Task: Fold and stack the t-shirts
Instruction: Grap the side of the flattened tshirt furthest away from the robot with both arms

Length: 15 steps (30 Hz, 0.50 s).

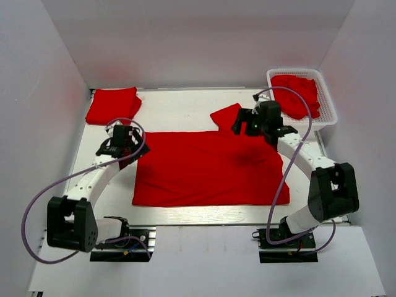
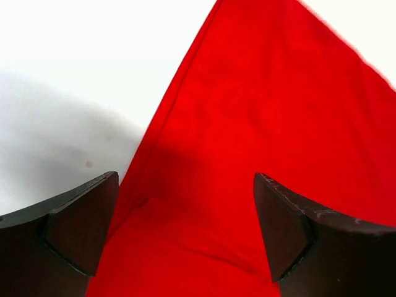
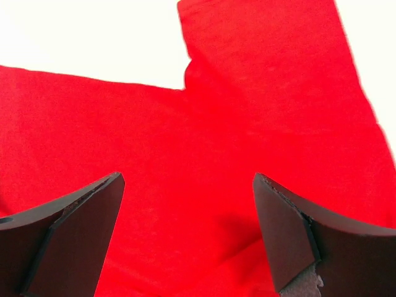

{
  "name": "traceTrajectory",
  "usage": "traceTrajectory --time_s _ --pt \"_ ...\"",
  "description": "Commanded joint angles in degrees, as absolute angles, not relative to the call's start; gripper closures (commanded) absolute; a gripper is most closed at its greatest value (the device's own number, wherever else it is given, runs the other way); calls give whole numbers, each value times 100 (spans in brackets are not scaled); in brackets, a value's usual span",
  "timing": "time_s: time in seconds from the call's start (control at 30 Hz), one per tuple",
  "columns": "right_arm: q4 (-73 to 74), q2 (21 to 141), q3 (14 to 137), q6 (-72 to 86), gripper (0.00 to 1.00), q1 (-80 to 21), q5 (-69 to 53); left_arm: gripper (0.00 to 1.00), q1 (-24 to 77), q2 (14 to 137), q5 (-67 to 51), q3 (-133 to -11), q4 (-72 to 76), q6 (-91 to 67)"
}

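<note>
The spread t-shirt [image 1: 210, 168] lies flat at the centre of the table [image 1: 185, 108]. Its far-left corner is hidden beneath the left gripper [image 2: 185, 204], whose jaws are released. The right gripper [image 3: 185, 204], likewise released, hovers over the cloth beside the sleeve [image 1: 226, 116]. A folded t-shirt [image 1: 112, 105] lies in the far-left corner. The number of shirts in the basket [image 1: 328, 102] cannot be told.

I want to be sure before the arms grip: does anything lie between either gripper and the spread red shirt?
Nothing visible does. The left gripper hangs open over the left edge of the spread shirt, the right gripper open over it beside the sleeve; only cloth and table show below them.
</note>
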<state>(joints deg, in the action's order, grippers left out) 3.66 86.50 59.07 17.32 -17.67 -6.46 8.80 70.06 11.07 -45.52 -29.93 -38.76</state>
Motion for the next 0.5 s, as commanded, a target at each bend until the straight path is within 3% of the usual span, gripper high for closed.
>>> traceTrajectory --time_s 0.0,0.47 --pt "1414 8535 5934 1266 10 -1784 -44 0 861 7303 1143 -4895 -2856 -3806" --pt "2865 9412 6267 888 10 -2382 193 0 861 7427 1011 -4439 -2742 -3753"
